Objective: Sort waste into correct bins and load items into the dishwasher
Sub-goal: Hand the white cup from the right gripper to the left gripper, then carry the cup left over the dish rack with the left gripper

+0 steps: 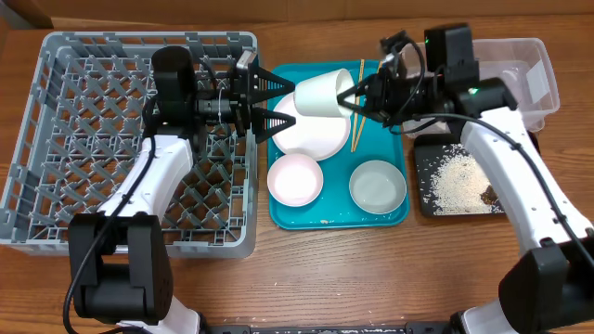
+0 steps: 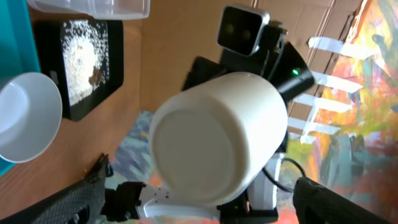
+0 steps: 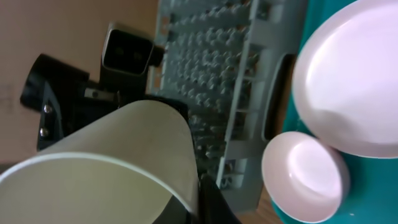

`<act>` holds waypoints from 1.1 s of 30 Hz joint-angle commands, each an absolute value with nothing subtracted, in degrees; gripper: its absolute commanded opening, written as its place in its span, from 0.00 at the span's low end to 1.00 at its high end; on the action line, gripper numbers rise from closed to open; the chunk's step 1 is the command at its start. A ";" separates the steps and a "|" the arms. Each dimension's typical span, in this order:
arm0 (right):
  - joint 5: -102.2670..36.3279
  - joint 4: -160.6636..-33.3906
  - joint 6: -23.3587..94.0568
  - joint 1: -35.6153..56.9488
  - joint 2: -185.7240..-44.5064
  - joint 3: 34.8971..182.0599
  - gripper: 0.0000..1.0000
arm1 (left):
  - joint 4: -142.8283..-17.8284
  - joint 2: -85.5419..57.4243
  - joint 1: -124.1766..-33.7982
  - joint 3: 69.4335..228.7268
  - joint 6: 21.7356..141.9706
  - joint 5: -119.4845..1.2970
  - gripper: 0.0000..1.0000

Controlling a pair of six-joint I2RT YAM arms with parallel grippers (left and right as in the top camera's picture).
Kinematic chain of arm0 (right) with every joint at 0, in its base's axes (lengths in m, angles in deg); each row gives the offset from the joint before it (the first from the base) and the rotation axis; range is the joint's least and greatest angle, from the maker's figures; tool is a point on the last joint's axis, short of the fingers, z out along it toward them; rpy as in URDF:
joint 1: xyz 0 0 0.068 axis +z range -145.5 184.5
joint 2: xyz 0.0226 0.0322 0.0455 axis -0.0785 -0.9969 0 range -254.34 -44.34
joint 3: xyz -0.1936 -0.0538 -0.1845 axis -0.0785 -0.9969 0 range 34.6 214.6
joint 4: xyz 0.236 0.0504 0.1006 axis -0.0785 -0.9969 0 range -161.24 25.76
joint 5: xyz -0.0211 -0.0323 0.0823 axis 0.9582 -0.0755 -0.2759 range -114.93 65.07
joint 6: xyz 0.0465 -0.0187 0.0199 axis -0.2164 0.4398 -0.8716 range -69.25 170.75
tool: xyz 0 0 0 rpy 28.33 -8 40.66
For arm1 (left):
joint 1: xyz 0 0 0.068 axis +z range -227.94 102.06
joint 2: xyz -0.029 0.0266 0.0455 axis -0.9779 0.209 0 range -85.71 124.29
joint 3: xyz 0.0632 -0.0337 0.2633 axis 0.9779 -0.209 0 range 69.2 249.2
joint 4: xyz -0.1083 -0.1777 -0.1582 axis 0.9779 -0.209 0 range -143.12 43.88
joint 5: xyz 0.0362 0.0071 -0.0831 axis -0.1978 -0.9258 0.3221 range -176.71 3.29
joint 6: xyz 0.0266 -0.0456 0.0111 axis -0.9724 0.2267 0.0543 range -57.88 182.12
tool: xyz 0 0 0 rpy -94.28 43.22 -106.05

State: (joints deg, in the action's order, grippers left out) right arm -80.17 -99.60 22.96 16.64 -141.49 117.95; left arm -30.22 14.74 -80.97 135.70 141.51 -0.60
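Note:
My right gripper [image 1: 360, 93] is shut on the rim of the small white cup [image 1: 323, 93] and holds it on its side above the teal tray. The cup's base faces my left gripper [image 1: 282, 103], which is open with its fingers spread just in front of that base. The left wrist view shows the cup's base [image 2: 211, 146] between the spread fingers [image 2: 205, 214]. In the right wrist view a finger [image 3: 214, 200] presses the cup wall [image 3: 106, 180]. The plate [image 1: 311, 137], two bowls [image 1: 295, 179] [image 1: 378, 186] and the chopsticks [image 1: 358, 116] lie on the tray. No wrapper shows.
The grey dish rack [image 1: 56, 139] stands at the left, right next to the teal tray [image 1: 339, 221]. The black tray [image 1: 422, 181] at the right holds rice [image 1: 455, 181] and a brown lump [image 1: 488, 195]. The clear tub [image 1: 543, 56] stands behind it.

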 commanded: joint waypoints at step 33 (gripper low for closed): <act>-82.79 -86.18 14.65 22.57 -143.50 114.70 0.04 | -29.52 14.69 -83.98 136.56 141.60 3.81 0.81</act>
